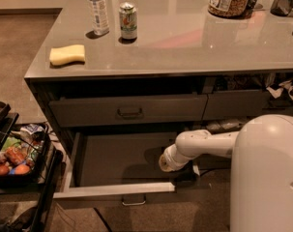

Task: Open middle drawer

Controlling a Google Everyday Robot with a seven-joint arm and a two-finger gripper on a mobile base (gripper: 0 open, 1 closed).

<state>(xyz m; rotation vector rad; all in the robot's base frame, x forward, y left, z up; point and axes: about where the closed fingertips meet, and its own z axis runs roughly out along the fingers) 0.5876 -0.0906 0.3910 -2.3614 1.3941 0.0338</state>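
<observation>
We see the middle drawer (112,189) standing wide open under the counter (184,47). Its grey inside is bare, and its front sits far out from the cabinet. The drawer is long from side to side, and it slides out toward us, away from the counter.

Our gripper (169,162) is at the end of the white arm, over the right side of the middle drawer, behind its front. The little handle (134,200) is on the outside of that front, near its middle, so the front stands between it and the gripper. The gripper is shut, but we cannot tell if it holds anything.

We think the drawer is about as open as it needs to be. To leave, the gripper should lift up and go out to the right of the middle drawer. The shut drawer (130,112) just above the middle drawer makes a low roof near the back, so we should take care there. A black cart (49,178) stands just left of the middle drawer.
</observation>
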